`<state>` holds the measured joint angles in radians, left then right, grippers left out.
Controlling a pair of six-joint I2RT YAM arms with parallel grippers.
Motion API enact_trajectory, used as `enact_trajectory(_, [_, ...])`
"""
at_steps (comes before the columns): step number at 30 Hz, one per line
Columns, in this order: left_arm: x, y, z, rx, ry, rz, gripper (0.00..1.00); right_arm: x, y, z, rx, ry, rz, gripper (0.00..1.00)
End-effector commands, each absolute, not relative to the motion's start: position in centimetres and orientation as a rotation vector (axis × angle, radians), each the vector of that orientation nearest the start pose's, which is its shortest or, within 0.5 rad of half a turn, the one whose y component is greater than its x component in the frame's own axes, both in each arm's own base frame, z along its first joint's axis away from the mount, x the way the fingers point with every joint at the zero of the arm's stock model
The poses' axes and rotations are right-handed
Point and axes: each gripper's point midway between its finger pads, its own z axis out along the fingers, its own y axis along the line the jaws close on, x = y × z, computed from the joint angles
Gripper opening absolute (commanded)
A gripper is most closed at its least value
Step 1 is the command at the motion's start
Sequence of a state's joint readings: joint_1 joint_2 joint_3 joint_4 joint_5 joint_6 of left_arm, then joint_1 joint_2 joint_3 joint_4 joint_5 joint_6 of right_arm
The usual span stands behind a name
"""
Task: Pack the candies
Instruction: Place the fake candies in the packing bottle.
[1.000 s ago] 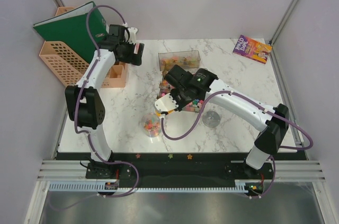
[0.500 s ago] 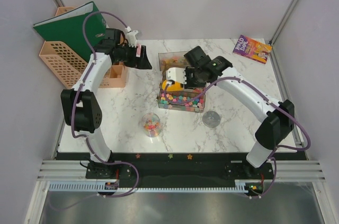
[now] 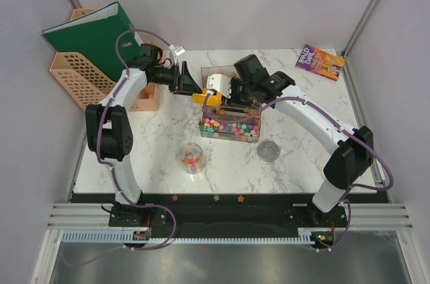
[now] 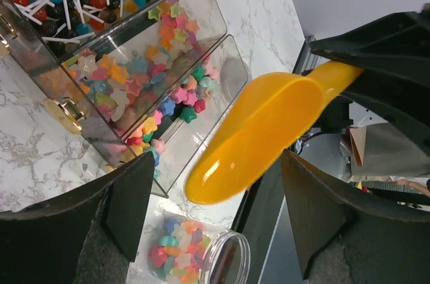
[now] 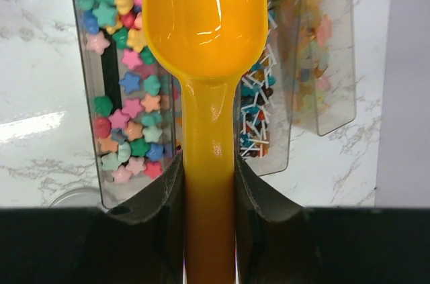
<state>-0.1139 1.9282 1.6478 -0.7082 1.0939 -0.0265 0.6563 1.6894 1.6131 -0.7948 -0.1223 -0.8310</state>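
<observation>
At the far left corner of the tabletop a green binder [image 3: 87, 34] leans on a peach file rack [image 3: 70, 77], with a small peach box [image 3: 149, 98] just beside the rack. The left arm reaches along the far edge toward the middle. The left fingers [image 4: 127, 210] are spread wide, and the orange scoop [image 4: 259, 129] shows in the gap between them, touching neither. Toward the near edge, left of the middle, stands a clear jar [image 3: 193, 166], open at the top, with candies [image 4: 176, 247] inside. The scoop hangs in the air over the far left end of a clear compartment box [image 4: 232, 76] that lies near the middle of the tabletop. More candies, star-shaped in pink, green, yellow, orange and blue, fill the compartment closest to the near edge, and lollipops [image 5: 259, 96] fill the next one. The right fingers [image 5: 259, 197] are pinching the scoop's handle from both sides. A round clear lid [image 3: 268, 150] lies flat just beside the box's near right corner, and a purple book [image 3: 320, 62] lies at the far right corner.
</observation>
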Motion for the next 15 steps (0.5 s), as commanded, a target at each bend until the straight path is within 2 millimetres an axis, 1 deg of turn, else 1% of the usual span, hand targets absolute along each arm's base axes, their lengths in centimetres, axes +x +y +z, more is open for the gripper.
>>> enact_trajectory(1, [39.3, -20.6, 20.2, 0.501, 2.246, -1.49, 0.82, 37.4, 28.6, 24.9, -1.576, 1.64, 0.116, 0.0])
enact_trajectory(3, [39.7, -20.6, 19.7, 0.499, 2.253, -1.481, 0.82, 37.5, 28.6, 25.4, -1.575, 1.625, 0.113, 0.0])
enact_trajectory(7, [39.9, -20.6, 19.2, 0.495, 2.262, -1.485, 0.81, 37.1, 28.4, 25.4, -1.583, 1.619, 0.117, 0.0])
enact_trajectory(9, [39.9, -20.6, 19.0, 0.498, 2.26, -1.493, 0.77, 37.0, 28.4, 25.4, -1.586, 1.617, 0.117, 0.0])
enact_trajectory(10, [39.9, -20.7, 19.0, 0.507, 2.252, -1.499, 0.72, 36.9, 28.4, 25.3, -1.589, 1.619, 0.117, 0.0])
enact_trajectory(11, [39.8, -20.7, 19.0, 0.513, 2.245, -1.518, 0.49, 36.9, 28.3, 25.1, -1.591, 1.624, 0.117, 0.0])
enact_trajectory(12, [39.5, -21.0, 19.4, 0.526, 2.221, -1.561, 0.36, 37.0, 28.3, 24.8, -1.595, 1.628, 0.115, 0.0])
enact_trajectory(13, [39.3, -21.0, 19.6, 0.538, 2.204, -1.585, 0.11, 37.0, 28.3, 24.5, -1.598, 1.633, 0.115, 0.0])
enact_trajectory(14, [39.1, -21.1, 19.8, 0.549, 2.187, -1.615, 0.02, 37.1, 28.3, 24.1, -1.595, 1.648, 0.119, 0.0])
enact_trajectory(15, [38.6, -21.3, 20.2, 0.561, 2.155, -1.678, 0.02, 37.2, 28.4, 23.6, -1.599, 1.659, 0.122, 0.01])
